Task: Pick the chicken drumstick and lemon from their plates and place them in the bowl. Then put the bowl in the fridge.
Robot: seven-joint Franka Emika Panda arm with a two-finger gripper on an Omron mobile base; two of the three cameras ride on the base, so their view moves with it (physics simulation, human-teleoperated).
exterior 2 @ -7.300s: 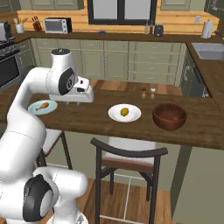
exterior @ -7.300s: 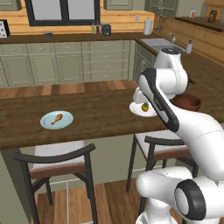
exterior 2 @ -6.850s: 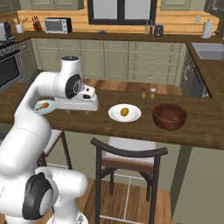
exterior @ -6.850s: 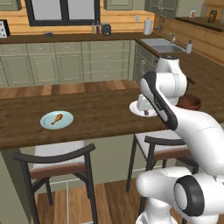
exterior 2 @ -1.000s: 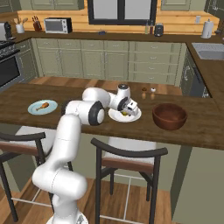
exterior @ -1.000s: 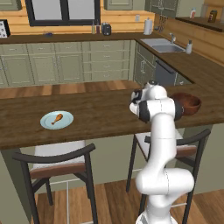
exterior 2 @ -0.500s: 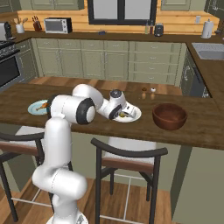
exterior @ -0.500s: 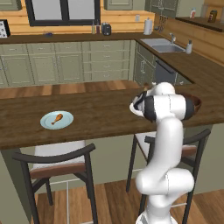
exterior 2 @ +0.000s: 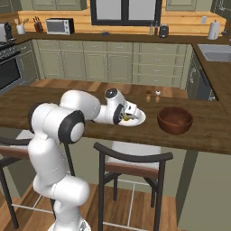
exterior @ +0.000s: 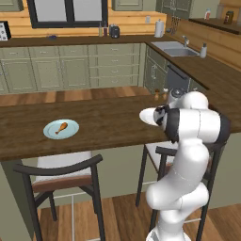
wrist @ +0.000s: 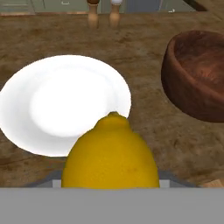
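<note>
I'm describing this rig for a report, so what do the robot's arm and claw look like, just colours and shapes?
The arm is glossy white, built of thick rounded segments like stacked tubes, with dark grey to black rings at the joints. It rises from a bulbous white base. The claw sits on a small white hand with dark trim. No cables or markings can be made out.
</note>
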